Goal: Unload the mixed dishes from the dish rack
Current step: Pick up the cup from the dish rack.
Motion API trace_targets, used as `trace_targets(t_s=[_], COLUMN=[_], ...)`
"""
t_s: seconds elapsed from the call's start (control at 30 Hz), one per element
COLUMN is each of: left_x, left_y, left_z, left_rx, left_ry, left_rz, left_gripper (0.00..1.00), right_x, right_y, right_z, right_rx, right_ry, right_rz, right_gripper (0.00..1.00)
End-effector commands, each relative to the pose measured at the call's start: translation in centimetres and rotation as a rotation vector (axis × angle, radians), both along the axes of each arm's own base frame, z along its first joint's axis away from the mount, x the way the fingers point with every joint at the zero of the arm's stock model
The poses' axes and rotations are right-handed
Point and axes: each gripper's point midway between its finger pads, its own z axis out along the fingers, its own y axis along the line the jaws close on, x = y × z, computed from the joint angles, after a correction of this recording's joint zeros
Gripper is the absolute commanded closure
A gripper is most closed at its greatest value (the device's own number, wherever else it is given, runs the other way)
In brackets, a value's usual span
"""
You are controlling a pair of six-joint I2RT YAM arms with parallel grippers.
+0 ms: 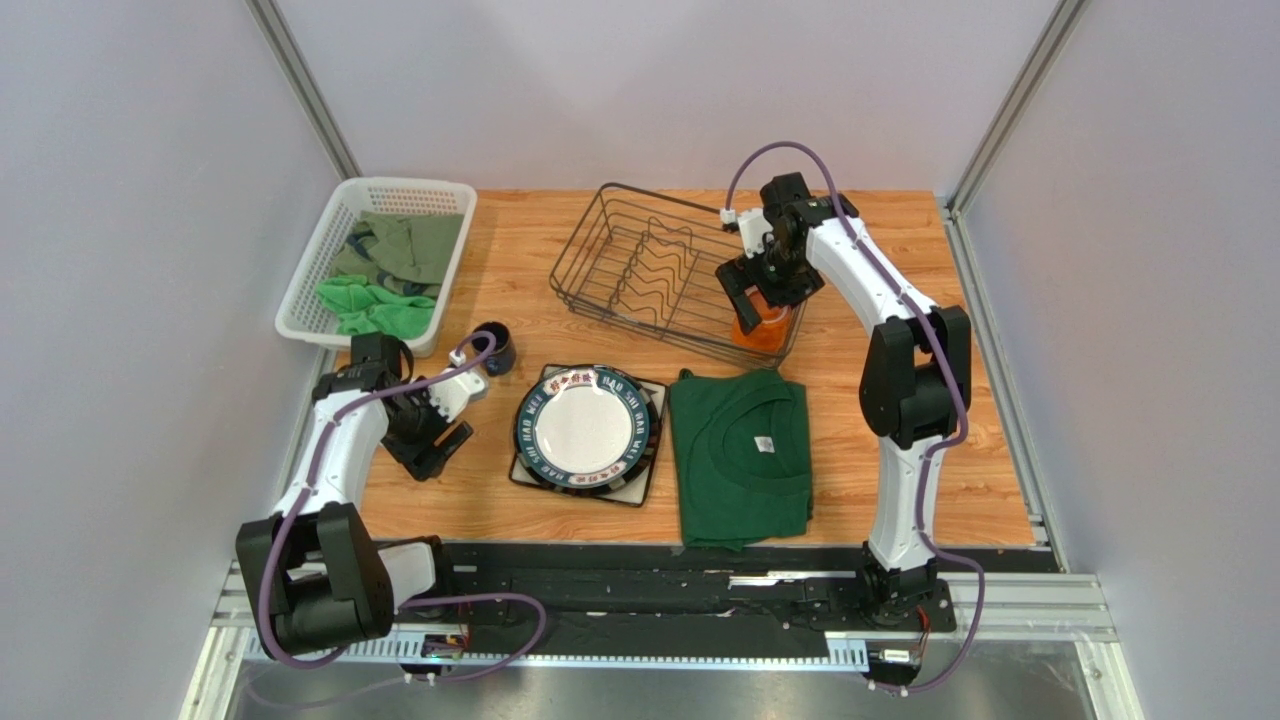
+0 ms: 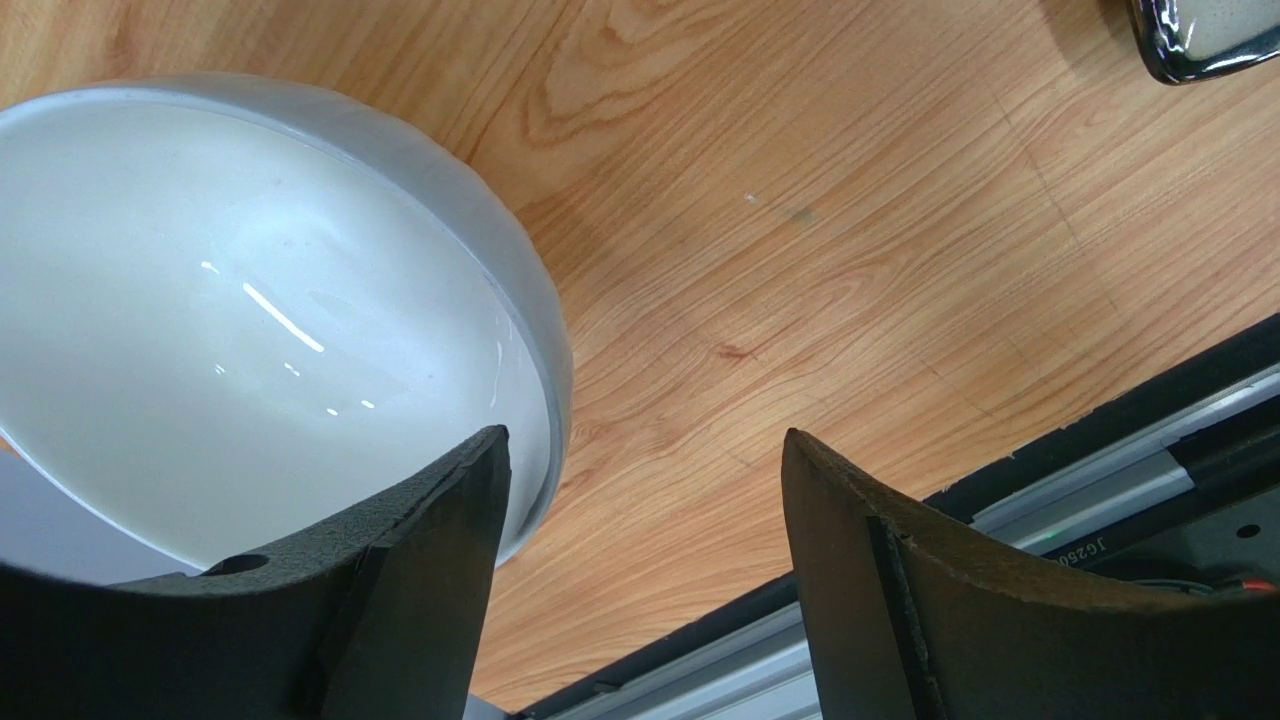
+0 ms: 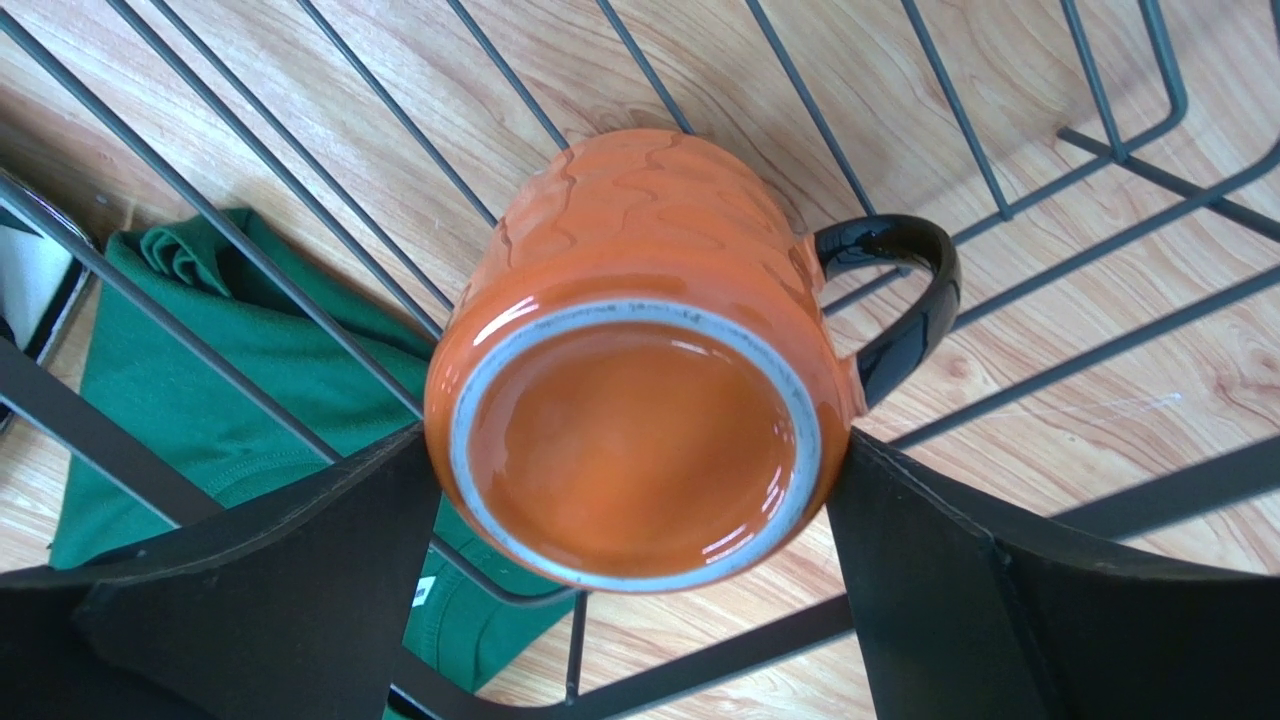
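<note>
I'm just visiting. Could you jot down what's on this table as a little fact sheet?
Dish rack: holds only the orange mug, upside down
Right gripper: open, astride that mug
Left gripper: open, beside the white bowl
Already out: round dark-rimmed plate on square plate, dark blue mug
Also there: green shirt, white basket

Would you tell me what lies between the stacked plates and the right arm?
A folded dark green T-shirt lies flat there, as the top view shows.
</note>
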Motion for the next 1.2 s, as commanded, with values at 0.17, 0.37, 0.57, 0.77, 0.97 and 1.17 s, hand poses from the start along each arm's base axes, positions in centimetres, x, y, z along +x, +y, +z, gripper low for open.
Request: trace_targets(t_s=[0.17, 0.37, 0.57, 0.77, 0.97, 1.17], left_x=[0.4, 0.3, 0.4, 0.4, 0.3, 0.4], left_y=[0.1, 0.1, 0.1, 0.0, 0.2, 0.2], left_z=[0.4, 0.3, 0.1, -0.3, -0.4, -0.4], left_rx=[0.007, 0.004, 0.006, 0.001, 0.007, 0.012], left_ry=[-0.036, -0.036, -0.040, -0.035, -0.034, -0.041], left_rz=[-0.022, -0.021, -0.024, -0.024, -0.022, -0.023], left_gripper=[0.25, 0.25, 0.25, 0.25, 0.25, 0.25], right_x=[0.8, 1.2, 1.9, 2.3, 2.5, 2.2], right_y=[1.2, 1.5, 1.3, 1.5, 1.5, 1.4], right_z=[0.9, 0.7, 0.3, -0.1, -0.5, -1.1], right_rx=[0.072, 0.089, 0.081, 0.076, 0.048, 0.036], right_ry=[0.007, 0.006, -0.008, -0.025, -0.034, -0.021], right_rz=[-0.052, -0.101, -0.163, -0.208, -0.210, -0.204], right_gripper=[0.01, 0.00, 0.00, 0.00, 0.00, 0.02])
